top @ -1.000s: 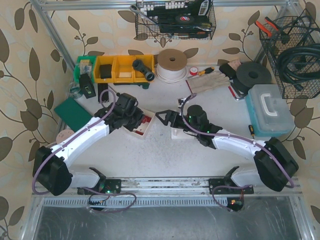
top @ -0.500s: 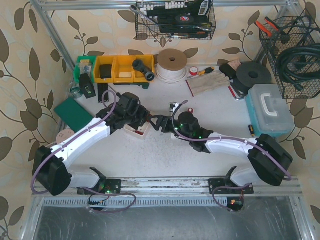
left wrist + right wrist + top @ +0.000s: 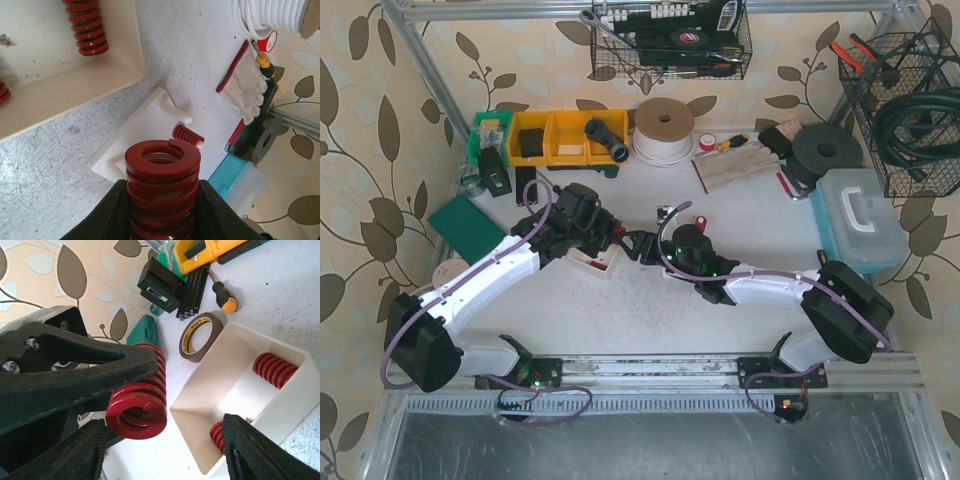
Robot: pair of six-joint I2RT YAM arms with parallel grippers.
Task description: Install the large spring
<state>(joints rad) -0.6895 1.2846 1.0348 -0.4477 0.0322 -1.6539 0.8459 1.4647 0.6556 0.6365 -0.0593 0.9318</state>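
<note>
My left gripper is shut on the large red spring, held upright between its black fingers above the white base plate. A small red spring sits on one peg of that plate; a bare white peg stands beside it. In the right wrist view the same large spring hangs in the left gripper's fingers. My right gripper is open and empty, its jaws wide, just in front of the spring. In the top view the two grippers meet nose to nose, left and right.
A cream tray holding smaller red springs lies under the grippers. A brown tape roll, a screwdriver and a green box lie beyond it. A glove and a teal case lie to the right.
My right arm has swung left until its open gripper faces the spring in my left gripper. The left arm has shifted only slightly, still holding the spring.
</note>
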